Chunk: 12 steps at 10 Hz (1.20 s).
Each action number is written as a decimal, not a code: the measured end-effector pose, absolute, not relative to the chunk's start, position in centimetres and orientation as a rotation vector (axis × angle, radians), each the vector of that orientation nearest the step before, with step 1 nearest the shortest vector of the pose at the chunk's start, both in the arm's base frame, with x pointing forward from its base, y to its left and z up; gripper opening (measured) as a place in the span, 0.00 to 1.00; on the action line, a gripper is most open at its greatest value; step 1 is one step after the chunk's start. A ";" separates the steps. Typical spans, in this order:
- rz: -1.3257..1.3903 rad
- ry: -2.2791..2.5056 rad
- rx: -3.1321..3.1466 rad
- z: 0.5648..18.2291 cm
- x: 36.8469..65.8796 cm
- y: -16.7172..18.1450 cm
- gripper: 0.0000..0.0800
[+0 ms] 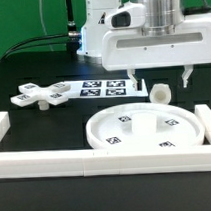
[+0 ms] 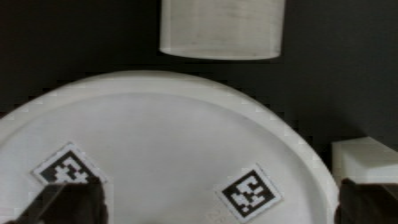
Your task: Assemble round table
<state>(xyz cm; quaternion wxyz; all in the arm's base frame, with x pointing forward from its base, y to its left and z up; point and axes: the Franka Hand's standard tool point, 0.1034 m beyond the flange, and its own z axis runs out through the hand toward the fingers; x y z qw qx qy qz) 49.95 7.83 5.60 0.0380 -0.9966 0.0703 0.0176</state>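
Hovers with gripper (image 1: 158, 82) over round disc, jaws spread, pinching nothing. Finds post lying on side midway across bench (image 1: 21, 68), just behind round disc (image 1: 145, 131) by front edge, toward exterior view's right corner. Could send post rolling if one jaw touches first; could clip disc rim.

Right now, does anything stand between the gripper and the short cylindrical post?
Nothing visible does. The open gripper hangs over the large round disc, and the short cylindrical post sits uncovered near it.
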 end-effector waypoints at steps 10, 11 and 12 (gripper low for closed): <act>0.906 0.341 -2.870 3.7 46.4 8.3 0.81; 0.960 0.306 -2.848 3.4 46.3 8.4 0.81; 1.087 0.282 -2.802 3.5 45.6 8.6 0.81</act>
